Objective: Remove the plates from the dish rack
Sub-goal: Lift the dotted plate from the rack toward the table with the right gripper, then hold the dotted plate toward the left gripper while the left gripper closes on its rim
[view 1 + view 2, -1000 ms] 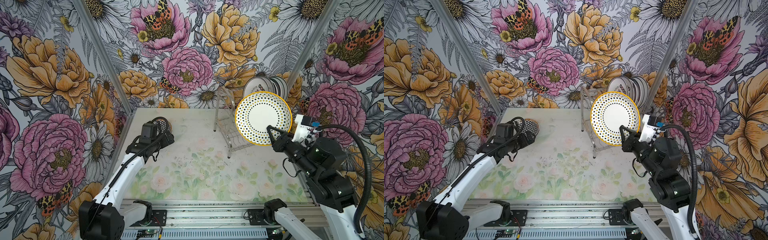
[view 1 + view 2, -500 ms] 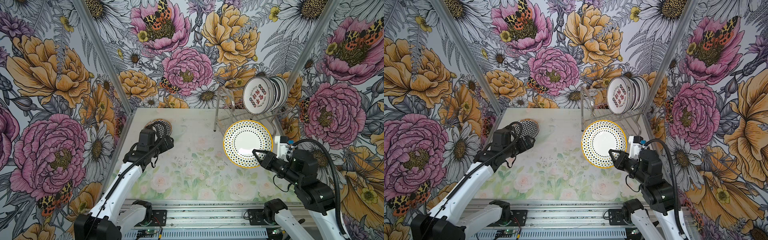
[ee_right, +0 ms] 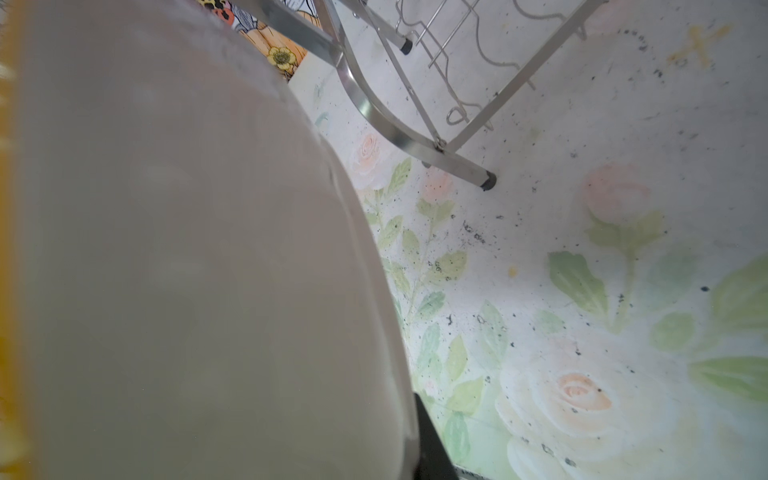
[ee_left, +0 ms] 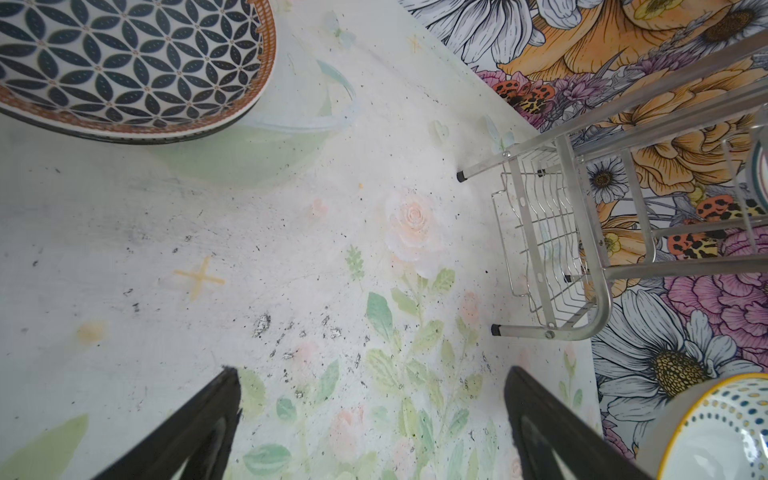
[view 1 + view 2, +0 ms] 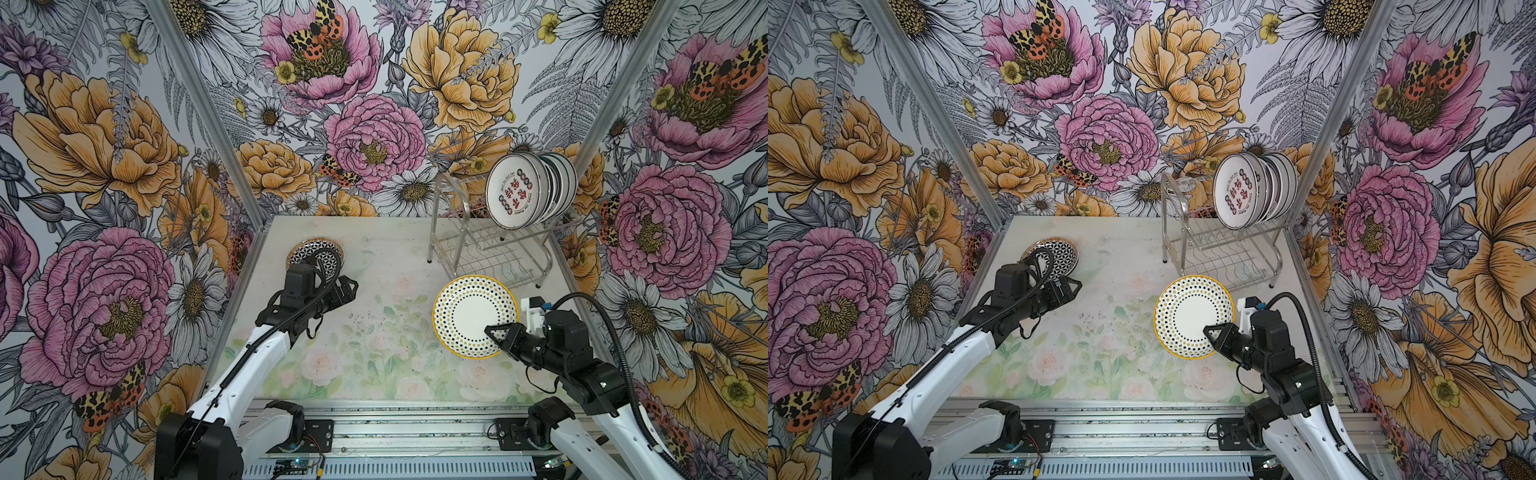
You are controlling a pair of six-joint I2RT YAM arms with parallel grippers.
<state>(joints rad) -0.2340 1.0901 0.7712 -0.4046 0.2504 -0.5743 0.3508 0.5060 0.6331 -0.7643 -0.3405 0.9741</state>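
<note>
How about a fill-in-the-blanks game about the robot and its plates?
1. The right gripper is shut on the dotted plate with the ____ rim.
2. The left gripper is ____ and holds nothing.
3. The lattice plate lies nearest the ____ gripper.
4. The front plate in the dish rack shows ____ characters.

Missing words: yellow; open; left; red.
</note>
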